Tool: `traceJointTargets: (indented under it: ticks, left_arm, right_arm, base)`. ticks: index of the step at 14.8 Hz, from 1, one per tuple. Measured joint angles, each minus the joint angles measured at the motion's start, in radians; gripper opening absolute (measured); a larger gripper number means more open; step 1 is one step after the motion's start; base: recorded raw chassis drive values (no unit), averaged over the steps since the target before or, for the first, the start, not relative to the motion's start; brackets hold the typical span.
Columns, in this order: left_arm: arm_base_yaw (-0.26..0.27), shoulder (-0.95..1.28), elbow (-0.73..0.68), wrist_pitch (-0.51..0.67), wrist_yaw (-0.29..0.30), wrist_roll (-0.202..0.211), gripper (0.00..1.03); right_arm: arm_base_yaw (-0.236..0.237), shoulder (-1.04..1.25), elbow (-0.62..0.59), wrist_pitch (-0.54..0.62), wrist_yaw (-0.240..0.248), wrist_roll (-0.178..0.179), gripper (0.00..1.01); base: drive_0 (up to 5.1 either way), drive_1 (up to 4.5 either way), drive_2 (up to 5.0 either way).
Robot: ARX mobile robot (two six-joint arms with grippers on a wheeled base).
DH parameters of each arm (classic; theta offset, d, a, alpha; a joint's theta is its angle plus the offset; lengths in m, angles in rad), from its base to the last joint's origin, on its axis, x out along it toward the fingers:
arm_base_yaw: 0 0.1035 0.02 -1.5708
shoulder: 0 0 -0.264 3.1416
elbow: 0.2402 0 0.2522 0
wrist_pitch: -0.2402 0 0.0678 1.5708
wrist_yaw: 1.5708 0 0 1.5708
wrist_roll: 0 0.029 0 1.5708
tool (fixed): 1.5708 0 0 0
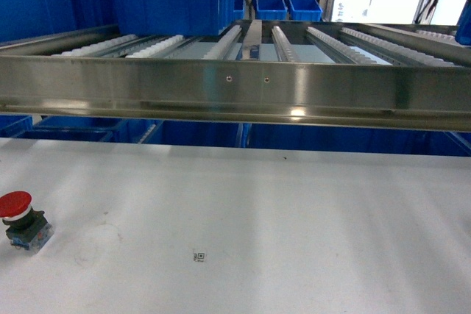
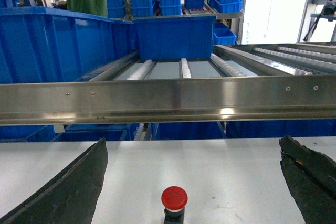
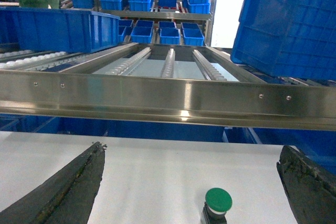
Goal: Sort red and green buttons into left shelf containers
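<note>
A red button (image 1: 16,205) with a black base stands on the white table at the far left of the head view. The left wrist view shows the same red button (image 2: 174,198) low in the frame, between the wide-apart fingers of my open left gripper (image 2: 193,182). The green button (image 3: 218,200) stands on the table in the right wrist view, between the spread fingers of my open right gripper (image 3: 194,182). Neither gripper touches a button, and neither shows in the head view. Blue shelf containers (image 1: 173,1) sit on the roller shelf at the back left.
A steel shelf rail (image 1: 235,90) crosses the whole head view above the table's far edge, with roller tracks (image 1: 287,43) behind it. More blue bins (image 1: 285,5) stand further back and under the shelf. A large blue bin (image 3: 289,22) sits at the right.
</note>
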Motion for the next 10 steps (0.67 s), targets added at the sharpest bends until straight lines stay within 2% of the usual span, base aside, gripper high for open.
traceJointTargets:
  ticks: [1, 2, 3, 6, 7, 10]
  left_arm:
    - [-0.023, 0.284, 0.037, 0.211, 0.036, 0.015, 0.98]
    - [-0.085, 0.597, 0.225, 0.271, 0.044, 0.040, 0.98]
    - [-0.091, 0.681, 0.277, 0.286, 0.035, 0.039, 0.98]
    - [-0.102, 0.742, 0.339, 0.268, 0.021, 0.037, 0.98]
    - [-0.122, 0.782, 0.401, 0.256, 0.007, 0.040, 0.98]
    - [-0.180, 0.861, 0.473, 0.174, -0.019, 0.063, 0.98]
  right_arm:
    - [-0.003, 0.314, 0.029, 0.213, -0.008, -0.013, 0.98]
    - [-0.050, 0.643, 0.194, 0.303, -0.074, -0.041, 0.98]
    - [-0.072, 0.726, 0.261, 0.247, -0.119, -0.048, 0.98]
    - [-0.097, 0.817, 0.316, 0.221, -0.149, -0.061, 0.98]
    - [-0.125, 0.893, 0.376, 0.176, -0.188, -0.065, 0.98]
    - [-0.196, 1.046, 0.527, 0.069, -0.239, -0.101, 0.98]
  base:
    - [0.0, 0.00, 0.0]
    - [0.0, 0.00, 0.0]
    - [0.0, 0.00, 0.0]
    - [0.0, 0.00, 0.0]
    - [0.0, 0.00, 0.0]
    - [0.0, 0.00, 0.0]
